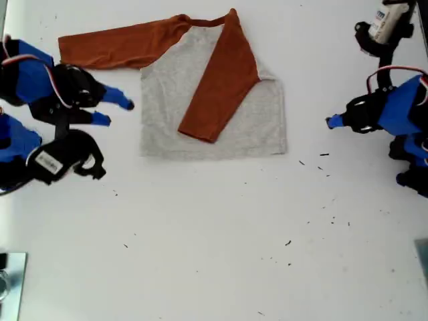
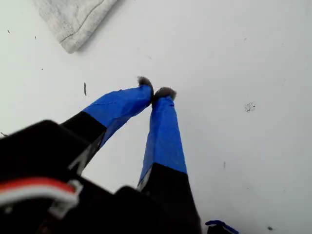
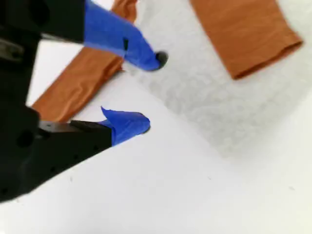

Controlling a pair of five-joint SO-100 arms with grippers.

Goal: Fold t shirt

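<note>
The t shirt [image 1: 247,127] lies flat on the white table, grey body up. One rust-orange sleeve [image 1: 221,87] is folded diagonally across the body. The other sleeve [image 1: 114,43] stretches out toward the exterior view's left. My second gripper [image 1: 115,111] [image 3: 152,92] is open, just off the body's edge and below the outstretched sleeve [image 3: 73,87], holding nothing. My first gripper [image 1: 330,122] [image 2: 153,92] is shut and empty over bare table at the exterior view's right, apart from the shirt. A grey hem corner [image 2: 73,19] shows ahead of it.
Black arm parts with white labels sit at the exterior view's lower left [image 1: 60,160] and upper right [image 1: 388,27]. A metallic object [image 1: 10,281] is at the exterior view's lower left corner. Small dark specks [image 1: 324,164] dot the white table [image 1: 214,254].
</note>
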